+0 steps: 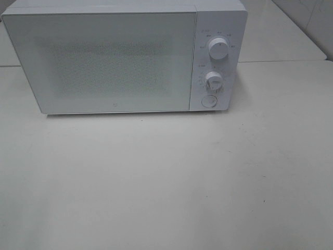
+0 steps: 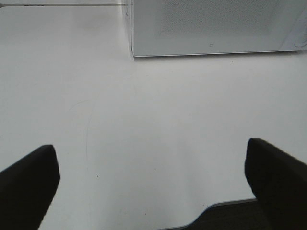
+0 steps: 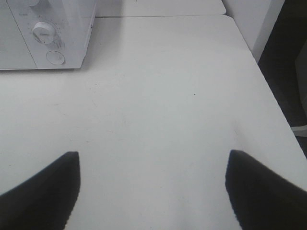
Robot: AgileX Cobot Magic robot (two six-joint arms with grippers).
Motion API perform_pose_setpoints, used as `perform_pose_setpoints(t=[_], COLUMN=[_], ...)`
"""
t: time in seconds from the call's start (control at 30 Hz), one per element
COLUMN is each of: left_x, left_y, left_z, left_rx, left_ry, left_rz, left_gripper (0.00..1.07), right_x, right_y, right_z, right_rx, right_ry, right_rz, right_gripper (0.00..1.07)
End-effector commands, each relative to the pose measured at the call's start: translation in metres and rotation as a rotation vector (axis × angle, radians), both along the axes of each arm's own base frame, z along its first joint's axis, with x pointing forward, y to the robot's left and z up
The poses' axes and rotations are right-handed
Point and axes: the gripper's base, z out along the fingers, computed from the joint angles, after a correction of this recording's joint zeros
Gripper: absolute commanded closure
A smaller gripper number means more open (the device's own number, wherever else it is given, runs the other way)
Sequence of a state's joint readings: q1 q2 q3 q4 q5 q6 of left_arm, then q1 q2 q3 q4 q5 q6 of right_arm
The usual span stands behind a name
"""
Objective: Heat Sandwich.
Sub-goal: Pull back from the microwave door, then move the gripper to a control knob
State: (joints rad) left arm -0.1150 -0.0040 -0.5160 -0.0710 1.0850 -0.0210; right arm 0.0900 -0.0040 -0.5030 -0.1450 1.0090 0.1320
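Plainly, both the left gripper [image 2: 152, 184] and right gripper [image 3: 152, 191] gape empty over the white table [image 1: 166, 182], facing a white microwave [image 1: 114, 62] with its door shut; the sandwich shows in no view.

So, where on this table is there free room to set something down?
The table in front of the microwave is bare across the whole width seen from the high camera. A narrower bare strip lies to the right of its knobs. Only the back is occupied, where the microwave stands.
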Motion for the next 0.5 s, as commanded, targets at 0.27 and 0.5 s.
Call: perform_pose_setpoints(t=[0.27, 0.5], left_x=[-0.0032, -0.0032], left_y=[-0.0002, -0.0002], left_z=[0.0006, 0.0006], left_rx=[-0.009, -0.009], left_ry=[-0.035, -0.035], left_rz=[-0.004, -0.004], left_gripper=[0.09, 0.09], right_x=[-0.0022, -0.0024], right_y=[-0.0001, -0.0004], right_z=[0.0003, 0.0043], right_rx=[-0.003, -0.005], right_ry=[-0.030, -0.048], right_rz=[-0.003, -0.004], right_gripper=[0.32, 0.30])
